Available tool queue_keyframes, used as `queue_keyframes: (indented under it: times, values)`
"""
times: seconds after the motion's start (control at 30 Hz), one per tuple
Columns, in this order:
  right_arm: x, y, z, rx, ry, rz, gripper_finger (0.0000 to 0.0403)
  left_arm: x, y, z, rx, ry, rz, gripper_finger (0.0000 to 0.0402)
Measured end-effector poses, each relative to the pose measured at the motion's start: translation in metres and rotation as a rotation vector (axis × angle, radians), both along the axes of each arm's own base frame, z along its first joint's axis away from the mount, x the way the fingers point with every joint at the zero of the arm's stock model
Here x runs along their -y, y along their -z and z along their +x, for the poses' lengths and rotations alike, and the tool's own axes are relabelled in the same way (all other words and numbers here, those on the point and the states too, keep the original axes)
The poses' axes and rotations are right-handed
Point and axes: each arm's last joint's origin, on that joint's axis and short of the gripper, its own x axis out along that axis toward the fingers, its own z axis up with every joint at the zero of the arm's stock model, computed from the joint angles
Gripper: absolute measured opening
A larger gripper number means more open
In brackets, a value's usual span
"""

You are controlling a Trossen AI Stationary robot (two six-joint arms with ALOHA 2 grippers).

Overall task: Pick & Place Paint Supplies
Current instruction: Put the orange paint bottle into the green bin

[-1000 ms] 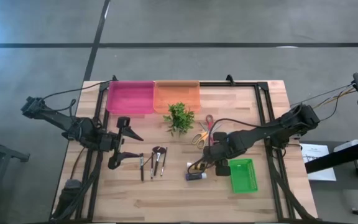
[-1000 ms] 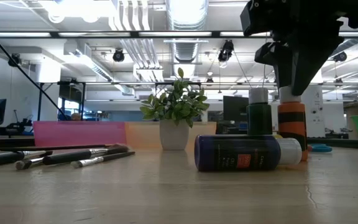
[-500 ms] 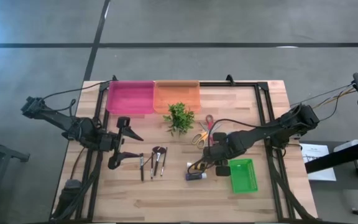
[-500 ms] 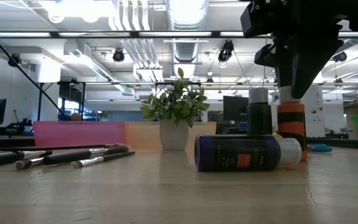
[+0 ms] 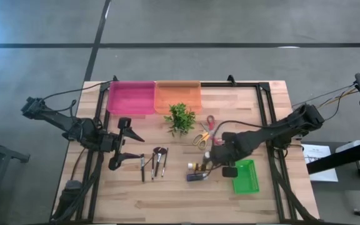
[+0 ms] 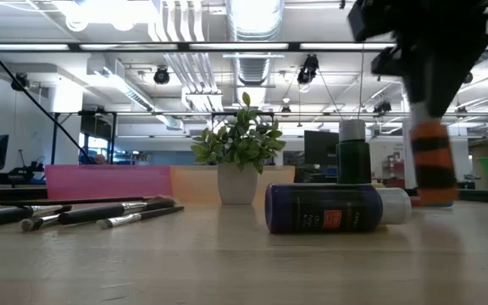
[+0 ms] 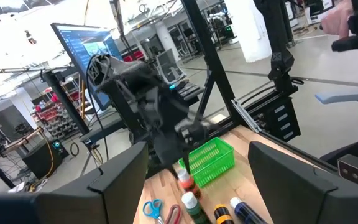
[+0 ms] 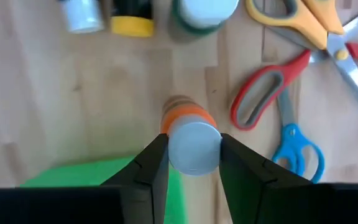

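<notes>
while my left end effector [image 5: 125, 142] waits open beside the brushes [image 5: 154, 161], my right end effector [image 8: 193, 163] grips the orange bottle [image 8: 190, 139] near the green basket [image 5: 245, 175] on the bench [image 5: 167, 194].

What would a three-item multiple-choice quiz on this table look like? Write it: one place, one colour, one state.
1. The green basket sits:
A) on the table's right side
B) behind the plant
C) beside the brushes

2. The two bins at the table's far edge are:
A) blue and yellow
B) a pink bin and an orange bin
C) both green

3. The right gripper is:
A) open over the scissors
B) out of view
C) shut on the orange bottle

Answers: 1 A, it lies near the right edge; 2 B, seen from above; 3 C, its fingers press the bottle's white cap.
</notes>
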Motion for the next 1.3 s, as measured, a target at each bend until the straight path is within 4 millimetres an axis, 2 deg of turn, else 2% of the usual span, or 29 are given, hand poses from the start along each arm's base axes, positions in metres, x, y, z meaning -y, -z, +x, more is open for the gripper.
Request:
queue_keyframes:
  times: [0.13,0.27,0.43,0.53,0.67,1.0,1.3]
  values:
    - [-0.011,-0.025,-0.016,0.081,0.047,0.055,0.0107,0.000,0.000,0.000,-0.001,0.000,-0.003,0.0287]
    - [-0.022,-0.050,-0.040,0.154,0.127,0.127,0.0107,0.000,0.001,0.000,-0.005,0.000,-0.003,0.0287]
    - [-0.032,-0.060,-0.077,0.105,0.248,0.142,0.0107,0.000,0.006,0.001,-0.006,0.000,-0.001,0.0287]
    - [-0.042,-0.059,-0.091,0.096,0.297,0.124,0.0107,0.000,0.005,0.000,0.000,0.000,-0.003,0.0287]
    - [-0.059,-0.054,-0.099,0.095,0.324,0.117,0.0107,0.000,0.005,0.000,0.004,0.000,-0.005,0.0287]
    - [-0.099,-0.029,-0.111,0.032,0.377,0.056,0.0107,0.000,0.004,0.001,0.004,0.000,-0.013,0.0287]
    - [-0.120,-0.014,-0.119,0.015,0.394,0.020,0.0107,0.001,0.010,0.001,0.018,0.008,-0.036,0.0287]
